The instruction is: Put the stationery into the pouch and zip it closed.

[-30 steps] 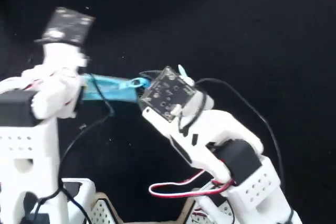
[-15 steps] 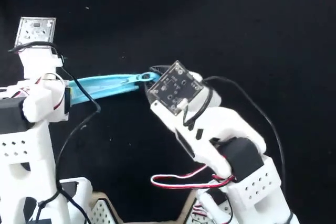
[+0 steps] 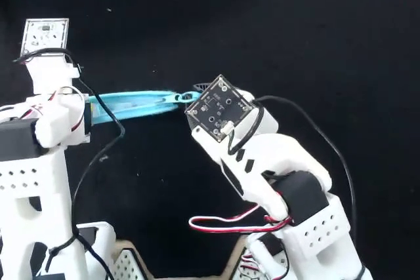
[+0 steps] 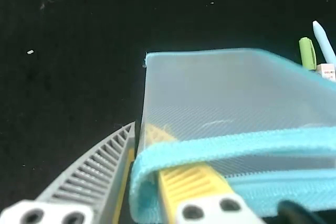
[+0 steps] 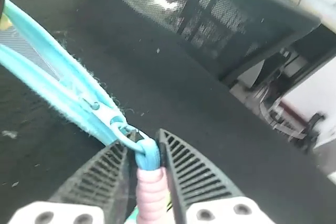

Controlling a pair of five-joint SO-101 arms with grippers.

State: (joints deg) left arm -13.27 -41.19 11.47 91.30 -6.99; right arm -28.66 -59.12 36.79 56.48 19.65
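- Now, left jaws pinch the pouch [image 4: 226, 103] at its end edge.
- Right jaws squeeze the zip pull [image 5: 145, 153].
- Pens [image 4: 308, 53] lie past its far corner on the wide counter [image 3: 315, 50].

High cam is up above, on my side of the table [image 3: 295, 44], & looks down over my 2 arms. L wrist cam sits by my left gripper [image 4: 140, 129] & looks out along it, v. close to the pouch [image 4: 226, 93]. R wrist cam looks out along my right gripper [image 5: 143, 142], close on the zip pull [image 5: 146, 156], w/ the room far behind. All 3 cams see the pouch.
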